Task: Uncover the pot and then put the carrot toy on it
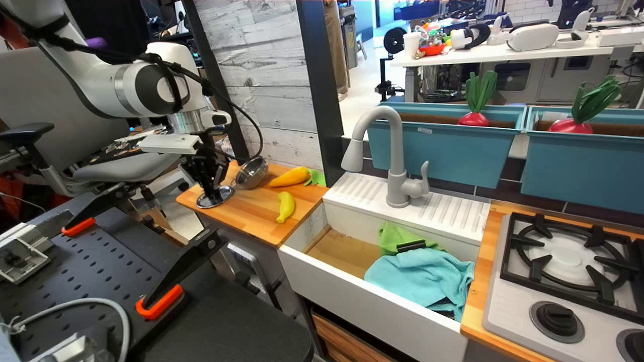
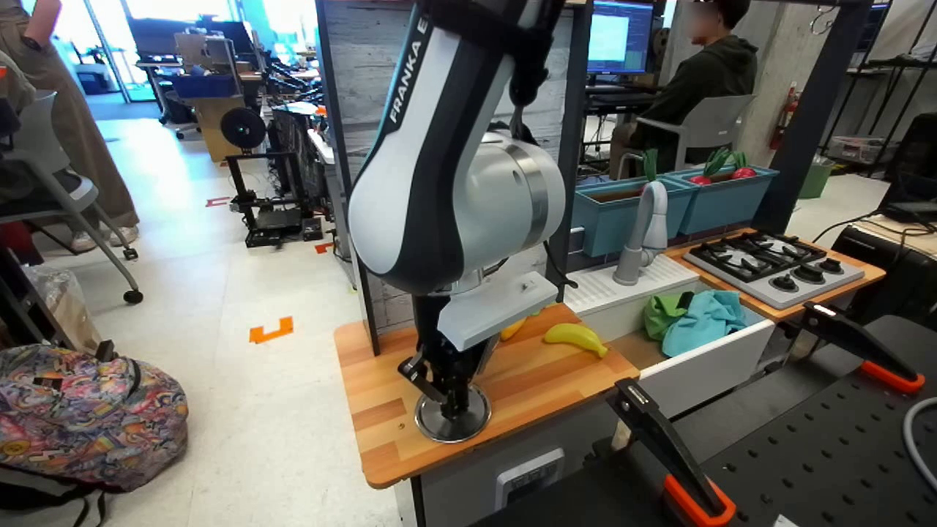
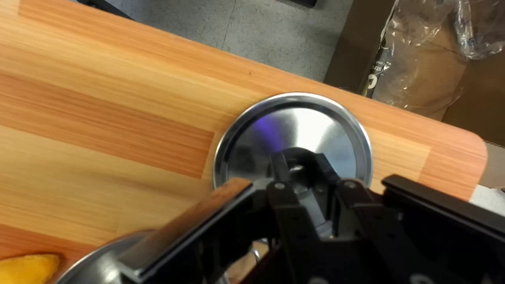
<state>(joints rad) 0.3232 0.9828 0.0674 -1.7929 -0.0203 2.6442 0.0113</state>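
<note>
Lid [image 3: 294, 128] seems set on the board [image 2: 553, 380] beside the pot [image 1: 251, 172]; claw [image 3: 302, 161] nearly closed over the lid's centre (pinching? can't tell from here). Open, lift straight, don't drag.

shone bright in both exterior views; in an exterior view, washed out to near white at the far panes [image 2: 176, 7], gleamed off the pale floor [image 2: 198, 293] and blurred the seated person's face [image 2: 700, 22] to a smudge. in the wrist view, flared white and violet on the metal lid [image 3: 294, 126], glinted on the pot [image 3: 98, 262], laid a soft shadow over the wooden counter [image 3: 90, 98], and left the gripper [image 3: 302, 163] nearly black.
</note>
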